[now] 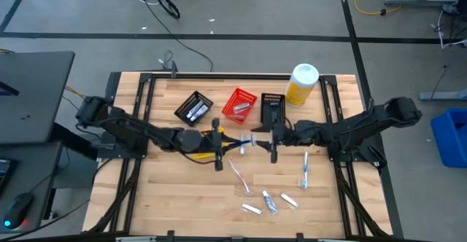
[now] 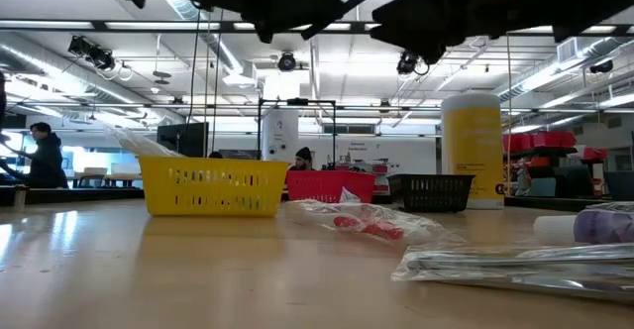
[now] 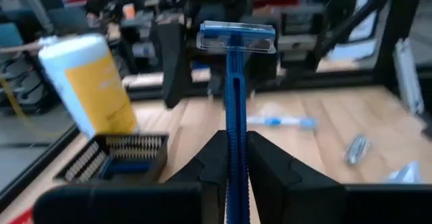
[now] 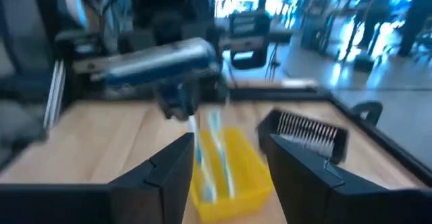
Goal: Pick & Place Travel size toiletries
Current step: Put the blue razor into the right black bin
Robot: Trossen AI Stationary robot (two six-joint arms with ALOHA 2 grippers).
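My left gripper (image 1: 222,146) (image 3: 234,140) is shut on a dark blue razor (image 3: 233,82) with a clear cap over its head, above the table's middle. The razor's head (image 1: 250,141) points toward my right gripper (image 1: 268,135) (image 4: 226,150), which hangs open just to its right and touches nothing. A yellow basket (image 4: 229,173) holding toothbrushes (image 4: 214,143) sits below my left arm. More toiletries lie on the near half of the table: wrapped toothbrushes (image 1: 305,168) (image 1: 239,175) and small white tubes (image 1: 252,208) (image 1: 289,199). My left gripper pinches the razor's blue handle (image 3: 234,124) between its two fingers, which lie along the handle. The hold comes about level from the table's left. The razor is lifted clear of the table, and its capped head (image 3: 236,36) sticks out past the fingertips toward the right.
Along the far side stand a black basket (image 1: 193,108) with white tubes, a red basket (image 1: 239,103), a second black basket (image 1: 272,105) and a tall yellow white-capped bottle (image 1: 300,84). Bare wood shows at the near left (image 1: 168,198). People stand in the room behind the table.
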